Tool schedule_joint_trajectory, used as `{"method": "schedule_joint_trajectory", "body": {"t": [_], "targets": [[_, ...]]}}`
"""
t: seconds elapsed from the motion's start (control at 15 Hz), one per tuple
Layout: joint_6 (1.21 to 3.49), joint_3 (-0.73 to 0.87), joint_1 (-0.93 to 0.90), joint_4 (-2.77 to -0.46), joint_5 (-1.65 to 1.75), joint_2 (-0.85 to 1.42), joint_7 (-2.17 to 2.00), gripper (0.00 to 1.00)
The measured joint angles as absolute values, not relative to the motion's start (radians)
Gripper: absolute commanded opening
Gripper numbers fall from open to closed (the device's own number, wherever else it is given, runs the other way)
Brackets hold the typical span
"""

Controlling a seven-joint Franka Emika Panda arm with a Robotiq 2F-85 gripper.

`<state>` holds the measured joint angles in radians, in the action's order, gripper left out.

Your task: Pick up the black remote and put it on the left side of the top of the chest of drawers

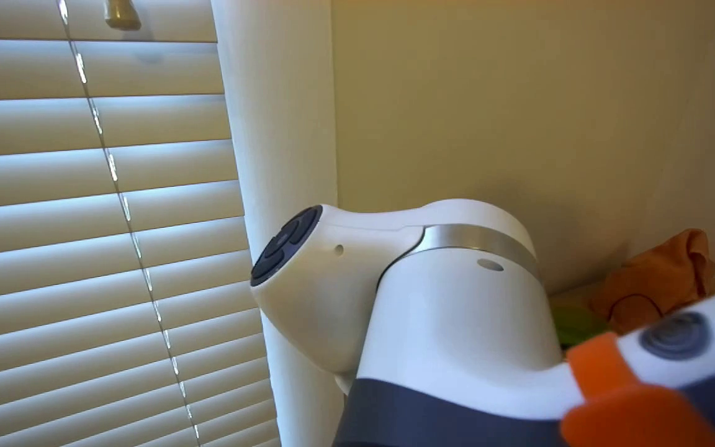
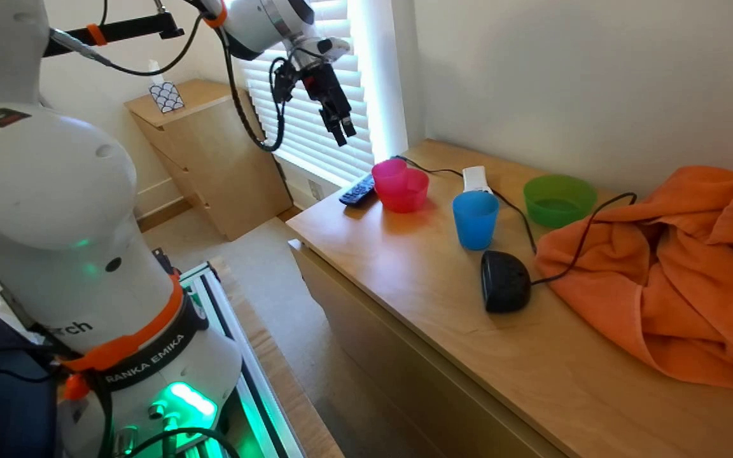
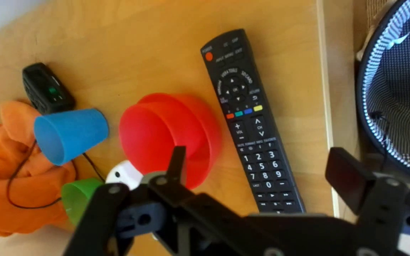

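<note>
In an exterior view, white window blinds fill the left, the robot arm takes up the middle, and part of an orange cloth shows at the right. In an exterior view, the green-lit robot base stands at the left; only there does a tissue box appear, on a smaller drawer cabinet. Rightward come the gripper, then the black remote, lying flat at the left end of the top of the chest of drawers. Just beside it sit a red cup and a red bowl, then a white oblong controller behind a blue cup, a black corded device and a green bowl. In the wrist view the cloth lies at the left, and the remote's numbered buttons, legible only here, are right of the red bowl, with a gap between. Only this view shows a mesh basket at far right, past the chest's edge. The gripper is released: in the wrist view its two black fingers stand wide apart, the remote seen between them; in an exterior view it hangs in the air above the level of the chest top, seen against the blinds, clear of everything there
</note>
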<state>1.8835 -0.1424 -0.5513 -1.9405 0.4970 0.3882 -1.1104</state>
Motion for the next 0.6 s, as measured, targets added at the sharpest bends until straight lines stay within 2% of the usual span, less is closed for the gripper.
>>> {"method": "schedule_joint_trajectory", "body": {"t": [0.33, 0.6], "targets": [[1.857, -0.192, -0.553, -2.083, 0.456, 0.286, -1.426, 1.00], [1.860, -0.204, -0.552, -2.126, 0.455, 0.257, -1.473, 1.00]]}}
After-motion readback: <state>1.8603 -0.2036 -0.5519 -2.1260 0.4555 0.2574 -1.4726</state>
